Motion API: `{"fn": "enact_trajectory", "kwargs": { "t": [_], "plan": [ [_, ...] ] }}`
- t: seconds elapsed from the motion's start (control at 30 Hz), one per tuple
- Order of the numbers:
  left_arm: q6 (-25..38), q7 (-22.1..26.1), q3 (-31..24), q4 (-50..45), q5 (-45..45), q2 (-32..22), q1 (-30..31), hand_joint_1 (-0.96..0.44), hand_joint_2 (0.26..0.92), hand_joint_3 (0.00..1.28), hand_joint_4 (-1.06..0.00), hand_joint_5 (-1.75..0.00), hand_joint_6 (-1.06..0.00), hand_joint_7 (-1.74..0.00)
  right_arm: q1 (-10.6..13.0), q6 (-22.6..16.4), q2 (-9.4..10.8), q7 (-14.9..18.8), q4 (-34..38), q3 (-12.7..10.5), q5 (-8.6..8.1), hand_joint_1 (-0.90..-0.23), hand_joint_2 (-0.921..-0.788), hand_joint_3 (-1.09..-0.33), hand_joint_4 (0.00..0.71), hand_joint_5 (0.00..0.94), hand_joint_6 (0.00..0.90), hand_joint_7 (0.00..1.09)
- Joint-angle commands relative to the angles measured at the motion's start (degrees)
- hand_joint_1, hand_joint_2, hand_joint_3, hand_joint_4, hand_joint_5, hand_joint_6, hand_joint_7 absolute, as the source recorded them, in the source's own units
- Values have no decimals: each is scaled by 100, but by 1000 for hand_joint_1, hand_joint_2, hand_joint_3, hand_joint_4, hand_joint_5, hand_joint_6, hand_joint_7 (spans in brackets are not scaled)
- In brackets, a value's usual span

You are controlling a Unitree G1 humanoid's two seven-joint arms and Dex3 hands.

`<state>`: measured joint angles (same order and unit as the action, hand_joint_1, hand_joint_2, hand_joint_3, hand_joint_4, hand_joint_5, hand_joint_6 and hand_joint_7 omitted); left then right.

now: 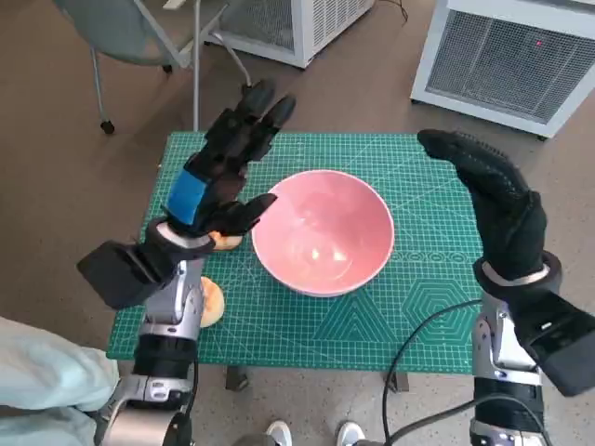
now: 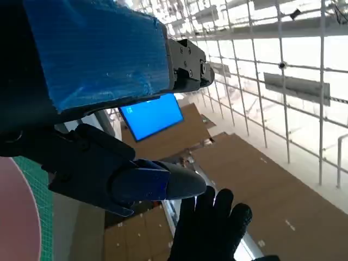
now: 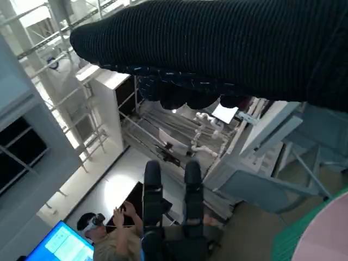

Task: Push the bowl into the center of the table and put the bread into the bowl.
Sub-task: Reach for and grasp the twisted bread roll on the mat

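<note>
Small table w/ green cutting mat point(image 1: 409, 307) covering its top, mid-frame in head view; mat has a printed grid & hexagon patterns toward lower right. Pink bowl point(image 1: 323, 231) sits on the mat at about center of frame, upright, inside glossy. Bread: one piece point(image 1: 212, 302) on the mat at lower left, near the mat's left edge, partly hidden by the forearm; another bit point(image 1: 227, 242) shows just left of the bowl's rim, mostly covered by the left hand, can't tell if it touches the bowl. Table stands on brown floor point(image 1: 56, 139).
</note>
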<state>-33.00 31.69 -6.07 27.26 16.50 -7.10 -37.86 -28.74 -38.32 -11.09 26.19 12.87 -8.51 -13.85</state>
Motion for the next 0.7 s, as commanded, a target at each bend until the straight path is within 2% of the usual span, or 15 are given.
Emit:
{"fn": "enact_trajectory", "kwargs": {
  "t": [0.03, 0.13, 0.2, 0.27, 0.33, 0.4, 0.57, 0.6, 0.7],
  "plan": [
    [-126, 144, -29, 105, 64, -72, -174, -578, 921, 335, -203, 0, -150, -96, 204, 108, -8, -120, -136, 47, 47, -667, -921, -724, 76, 18, -1, 405],
    [-190, 97, -54, 120, -120, -235, -212, -581, 921, 334, -203, 0, -155, -102, 243, 129, -20, -179, -199, 59, 102, -667, -921, -723, 77, 18, -1, 406],
    [-236, -143, -57, 58, -541, -487, -207, -584, 921, 330, -204, -1, -160, -108, 261, 139, -21, -220, -228, 70, 141, -667, -921, -723, 77, 17, -1, 406],
    [-96, -584, -46, -211, -1321, -876, -133, -590, 921, 300, -209, -3, -162, -115, 277, 139, -20, -260, -249, 80, 181, -666, -921, -722, 76, 16, -1, 406],
    [575, -961, -31, -844, -2321, -1410, 13, -589, 917, 212, -211, -3, -159, -115, 295, 128, -21, -305, -267, 89, 226, -666, -921, -722, 75, 15, -1, 407],
    [1271, -974, -9, -1315, -2885, -1833, 79, -578, 905, 126, -211, -2, -158, -113, 303, 114, -20, -334, -264, 94, 256, -665, -921, -722, 74, 14, -1, 407],
    [2657, -565, 83, -1893, -3598, -2515, 27, -473, 787, 23, -178, -1, -178, -105, 316, 74, -10, -398, -262, 109, 346, -665, -921, -722, 75, 13, -1, 407],
    [2586, -587, 118, -1673, -3715, -2674, -18, -380, 717, 2, -152, 0, -243, -54, 309, 65, -2, -419, -249, 112, 374, -671, -921, -722, 75, 11, -1, 407],
    [2626, -472, 302, -1343, -3889, -2976, -47, -311, 705, 2, -195, -7, -345, -62, 284, 32, 7, -490, -182, 124, 460, -672, -921, -723, 76, 11, -1, 408]
  ]
}}
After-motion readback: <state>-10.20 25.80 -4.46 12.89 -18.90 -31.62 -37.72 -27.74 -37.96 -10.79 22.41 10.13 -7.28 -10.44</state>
